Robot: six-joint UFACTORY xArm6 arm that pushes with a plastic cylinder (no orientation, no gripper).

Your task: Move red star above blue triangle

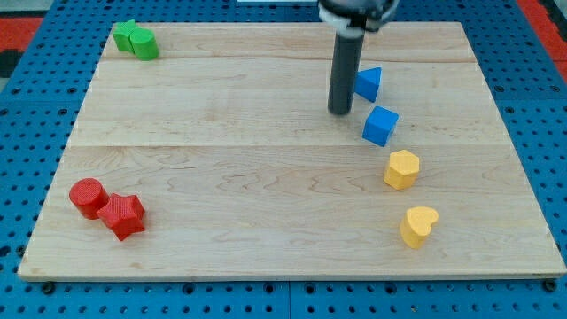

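The red star (122,215) lies near the board's bottom left corner, touching a red cylinder (88,197) on its upper left. The blue triangle (368,83) sits in the upper right part of the board. My tip (339,112) rests on the board just left of and slightly below the blue triangle, far from the red star. The rod hides part of the triangle's left side.
A blue cube (380,125) lies just below the triangle. A yellow hexagon (401,168) and a yellow heart (418,226) follow further down on the right. A green star (126,34) and green cylinder (144,43) sit together at the top left. The wooden board (248,177) is on a blue pegboard.
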